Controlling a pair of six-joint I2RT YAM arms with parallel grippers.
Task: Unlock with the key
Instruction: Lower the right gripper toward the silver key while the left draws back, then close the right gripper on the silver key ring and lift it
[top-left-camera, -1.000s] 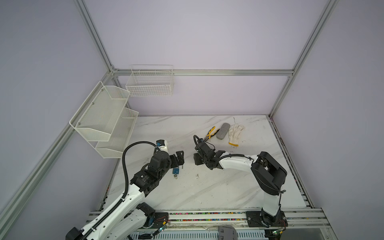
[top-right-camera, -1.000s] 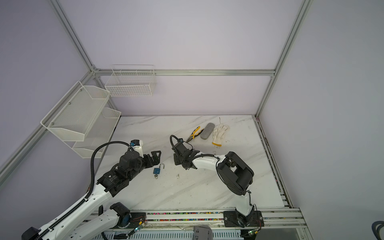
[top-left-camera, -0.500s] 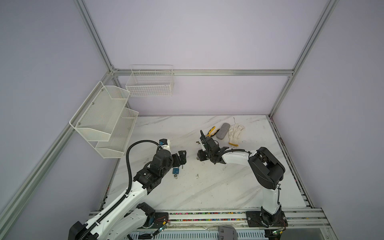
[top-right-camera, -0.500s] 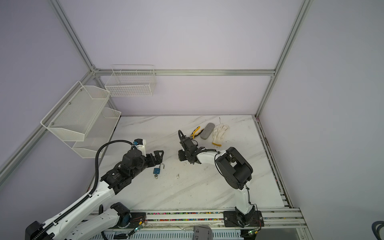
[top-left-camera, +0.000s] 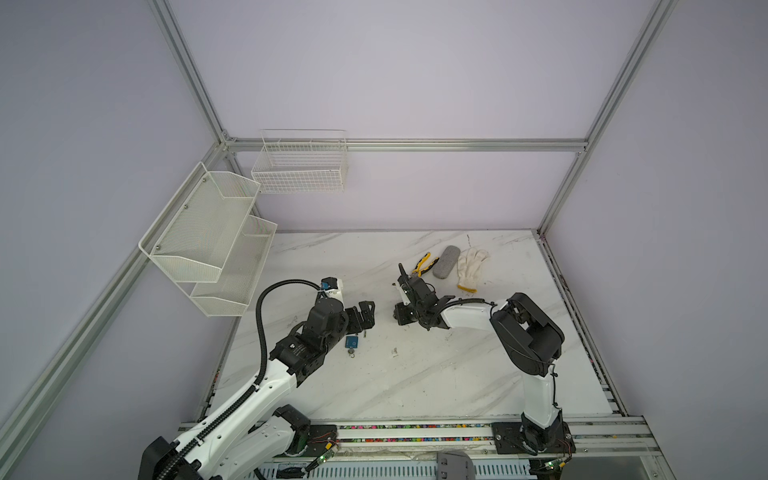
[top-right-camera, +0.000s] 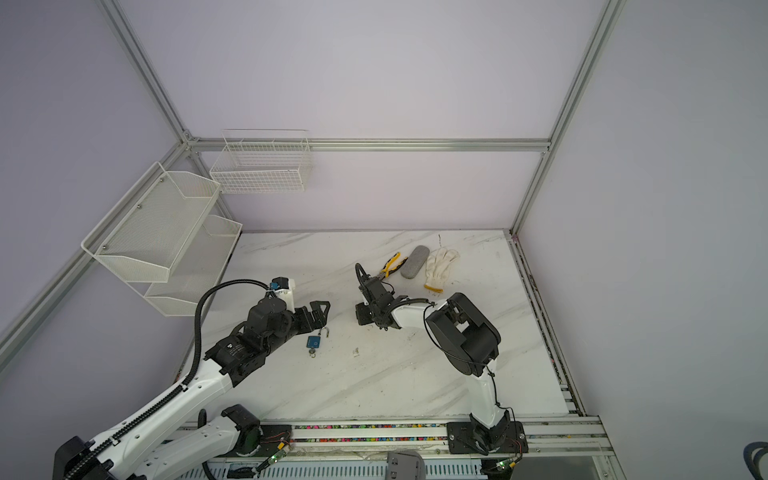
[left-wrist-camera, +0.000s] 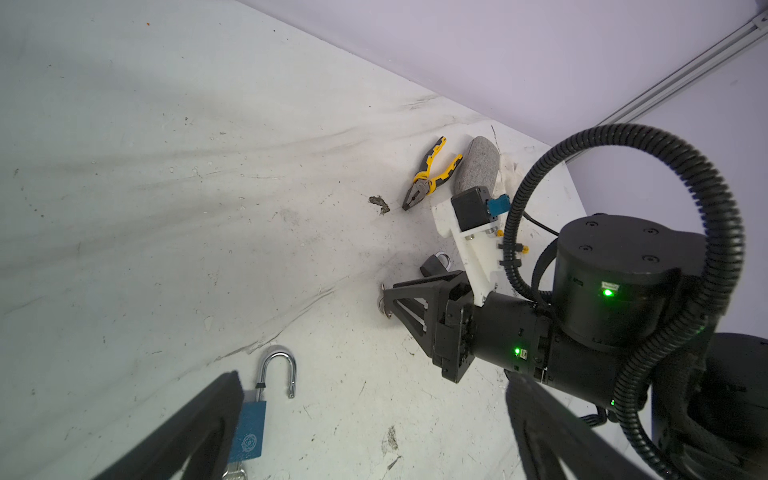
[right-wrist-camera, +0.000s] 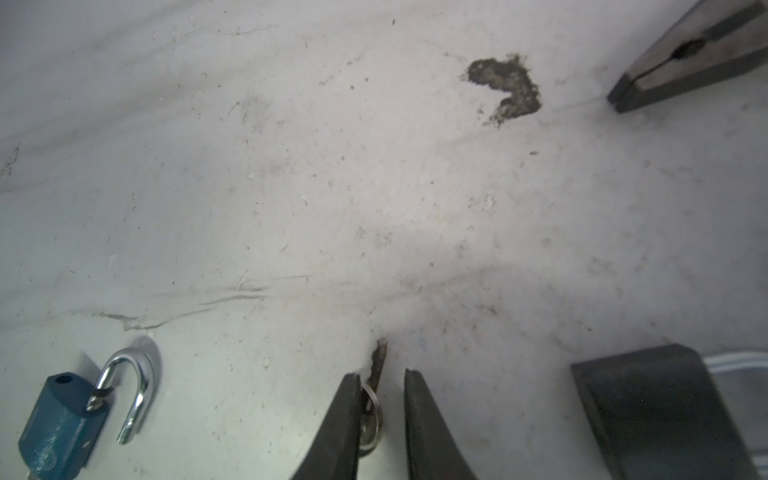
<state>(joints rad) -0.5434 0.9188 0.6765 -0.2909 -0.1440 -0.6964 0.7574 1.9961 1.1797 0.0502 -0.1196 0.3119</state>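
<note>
A blue padlock (top-left-camera: 351, 342) (top-right-camera: 313, 342) (left-wrist-camera: 249, 432) (right-wrist-camera: 58, 424) lies on the marble table with its shackle swung open and a key (top-right-camera: 311, 353) in its bottom. My left gripper (top-left-camera: 361, 316) (left-wrist-camera: 374, 436) hovers open just behind it, holding nothing. A second key on a ring (right-wrist-camera: 376, 374) (left-wrist-camera: 384, 307) lies between the fingers of my right gripper (top-left-camera: 397, 320) (right-wrist-camera: 382, 382). It leans on one finger, with a gap left to the other. A black padlock (left-wrist-camera: 432, 264) (right-wrist-camera: 656, 415) sits right beside that gripper.
Yellow-handled pliers (top-left-camera: 424, 264), a grey case (top-left-camera: 445, 262) and a white glove (top-left-camera: 469, 266) lie at the back right. Two mesh shelves (top-left-camera: 216, 241) and a wire basket (top-left-camera: 301, 166) hang on the left and back walls. A dark patch (right-wrist-camera: 505, 85) marks the table.
My right gripper's jaws have narrowed around the ringed key, and its arm has swung a little toward the back. The left arm has crept slightly to the right, still open.
</note>
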